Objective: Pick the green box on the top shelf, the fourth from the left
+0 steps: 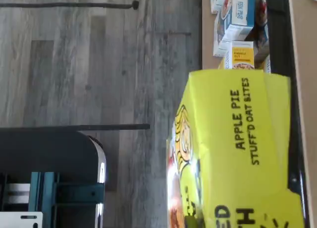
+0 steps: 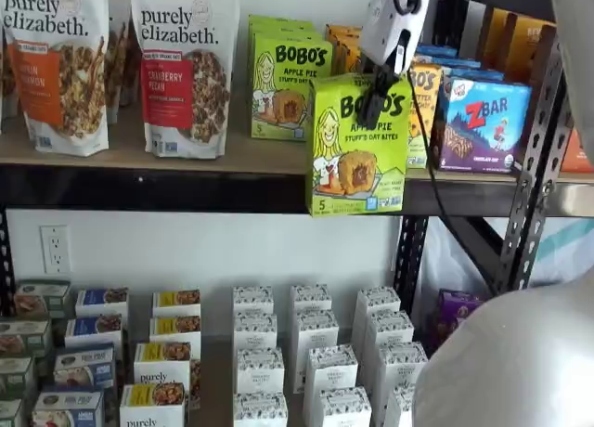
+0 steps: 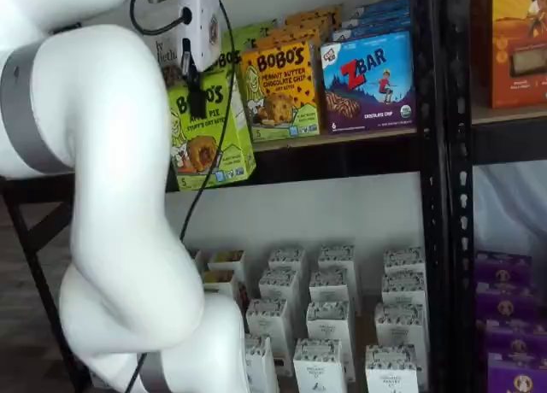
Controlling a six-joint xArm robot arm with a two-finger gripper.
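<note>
The green box (image 2: 357, 158), a lime "Bobo's Apple Pie" carton, hangs in front of the top shelf (image 2: 139, 187), clear of its black rail and slightly tilted. My gripper (image 2: 375, 104) is shut on the carton's upper edge, black fingers clamped from above under the white body. A shelf view from the side shows the same green box (image 3: 210, 141) held by the gripper (image 3: 197, 100) ahead of the top shelf (image 3: 342, 158). The lower right of the wrist view is filled by the green box (image 1: 237, 148), turned sideways.
More green Bobo's cartons (image 2: 289, 85) remain on the board, with orange-yellow Bobo's cartons (image 3: 280, 90) and a ZBar carton (image 2: 484, 122) to the right. Granola bags (image 2: 186, 70) stand left. Small white boxes (image 2: 311, 353) fill the lower shelf. My white arm (image 3: 111, 196) blocks the left side.
</note>
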